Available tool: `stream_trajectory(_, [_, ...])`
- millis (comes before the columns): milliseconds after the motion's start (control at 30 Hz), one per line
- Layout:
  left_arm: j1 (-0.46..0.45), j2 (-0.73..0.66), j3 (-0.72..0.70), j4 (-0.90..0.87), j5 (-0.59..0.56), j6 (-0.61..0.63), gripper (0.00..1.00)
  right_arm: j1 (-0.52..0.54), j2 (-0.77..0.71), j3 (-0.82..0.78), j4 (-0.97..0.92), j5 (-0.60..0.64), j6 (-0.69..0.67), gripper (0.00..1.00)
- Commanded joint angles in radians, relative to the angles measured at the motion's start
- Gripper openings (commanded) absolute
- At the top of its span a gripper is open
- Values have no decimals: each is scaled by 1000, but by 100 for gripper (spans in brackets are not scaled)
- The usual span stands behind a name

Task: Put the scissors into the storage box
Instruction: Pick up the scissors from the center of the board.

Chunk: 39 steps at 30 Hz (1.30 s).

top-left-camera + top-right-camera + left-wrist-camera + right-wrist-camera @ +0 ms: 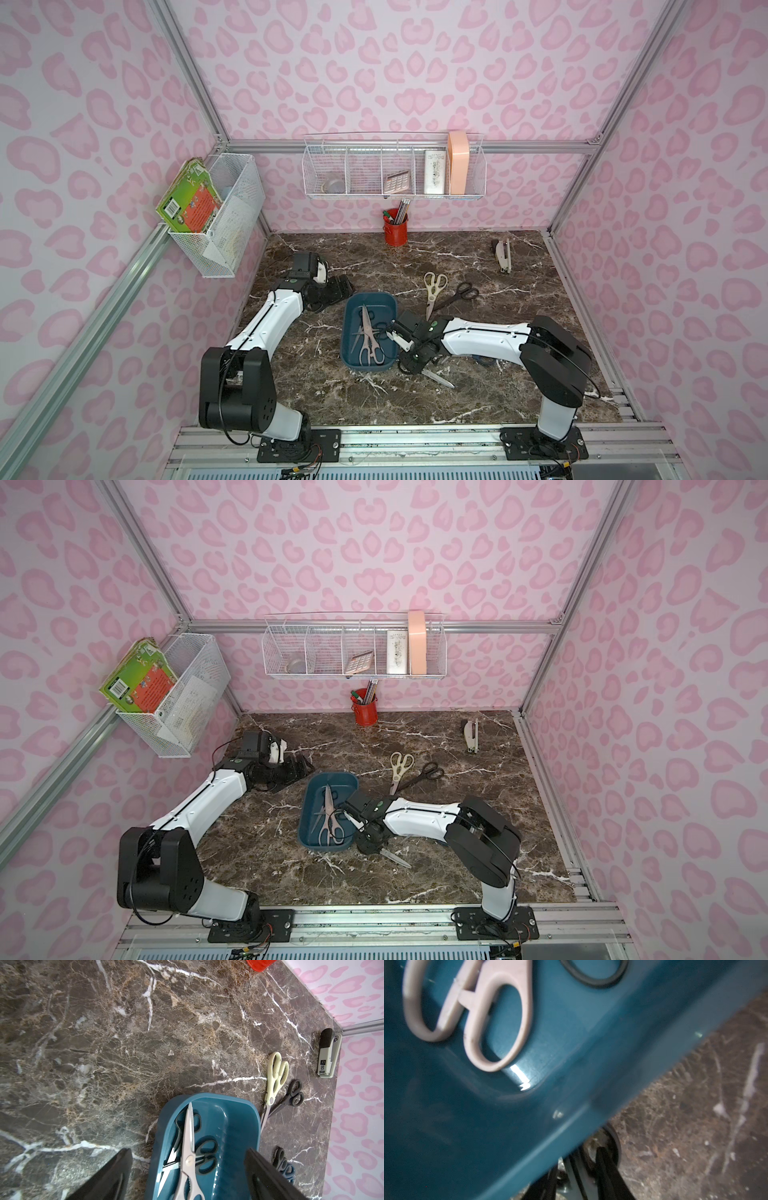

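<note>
Scissors [439,379] at lower centre look stiff, slick, light: pinch near the pivot. Right tool [417,365]: cannot tell; left tool [188,1153] spread.

Soft, even light fills both top views, with faint shadows and straight lines bowing at the edges. In the left wrist view the black fingers [112,1172] of the left gripper [187,1151] look soft, and the steel scissor blades [190,1136] between them glare white. The right wrist view is smeared with blur, with one glint on the shallow teal-blue plastic storage box [571,1059].
</note>
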Motion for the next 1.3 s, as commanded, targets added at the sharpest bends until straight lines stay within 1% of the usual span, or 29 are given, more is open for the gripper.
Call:
stream_trajectory(0, [1, -3, 2, -9, -9, 11, 89, 1, 5, 4, -13, 12, -7, 33])
stream_trajectory(167, [0, -6, 2, -13, -11, 13, 90, -5, 25, -3, -66, 61, -6, 32])
stream_trajectory(367, [1, -4, 2, -10, -10, 11, 90, -52, 4, -38, -106, 65, 12, 29])
stream_trajectory(533, [0, -10, 5, -13, -14, 15, 90, -81, -12, -52, -157, 92, 17, 28])
stream_trajectory(633, [0, -14, 5, -13, -18, 14, 90, -99, 18, 1, -209, 94, 40, 28])
stream_trajectory(767, [1, -21, 1, -12, -19, 13, 90, -99, 60, 75, -252, 83, 84, 27])
stream_trajectory(867, [3, -26, 2, -12, -21, 13, 90, -90, 92, 115, -286, 117, 116, 27])
stream_trajectory(933, [2, -28, 3, -12, -21, 14, 90, -88, 104, 119, -285, 123, 136, 27])
stream_trajectory(1100, [2, -44, 1, -13, -29, 15, 90, -83, 115, 76, -220, 82, 167, 26])
stream_trajectory(1233, [3, -56, -2, -15, -41, 19, 90, -82, 120, 47, -188, 78, 181, 21])
stream_trajectory(1267, [3, -57, -2, -16, -42, 20, 90, -83, 122, 45, -184, 84, 183, 18])
